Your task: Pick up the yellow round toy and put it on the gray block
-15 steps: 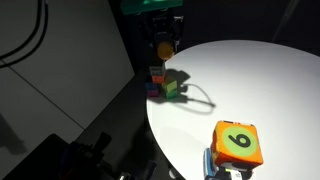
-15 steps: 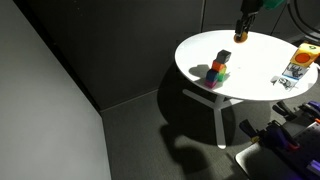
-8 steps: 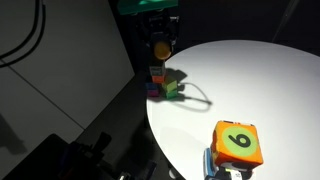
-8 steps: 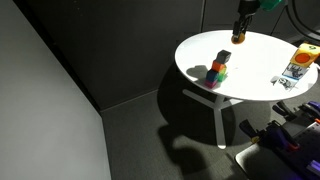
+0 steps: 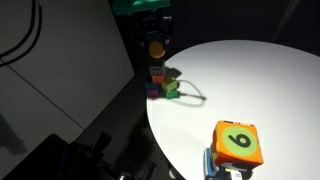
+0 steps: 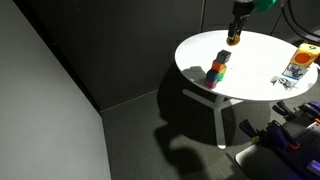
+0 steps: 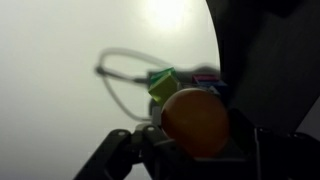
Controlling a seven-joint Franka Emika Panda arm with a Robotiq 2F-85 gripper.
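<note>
Our hand [image 5: 156,47] is closed on the yellow round toy [image 7: 195,122] and holds it clear of the white surface [image 5: 260,80]. Below the hand sits a cluster of small coloured blocks [image 6: 217,70]. The green block [image 7: 163,83] shows clearest, but we can also pick out the gray block among them.

an exterior view sits close, looking across the large orange cube with a green numbered face [image 5: 238,143] on the round white table [image 5: 260,90] toward the small coloured blocks [image 5: 165,85]. an exterior view stands far back and high, showing the same table [image 6: 250,75], cube [image 6: 305,55] and blocks [image 6: 217,70]. the wrist view looks down from very near, past the yellow-orange ball [image 7: 195,122], onto those blocks [image 7: 170,82].
</note>
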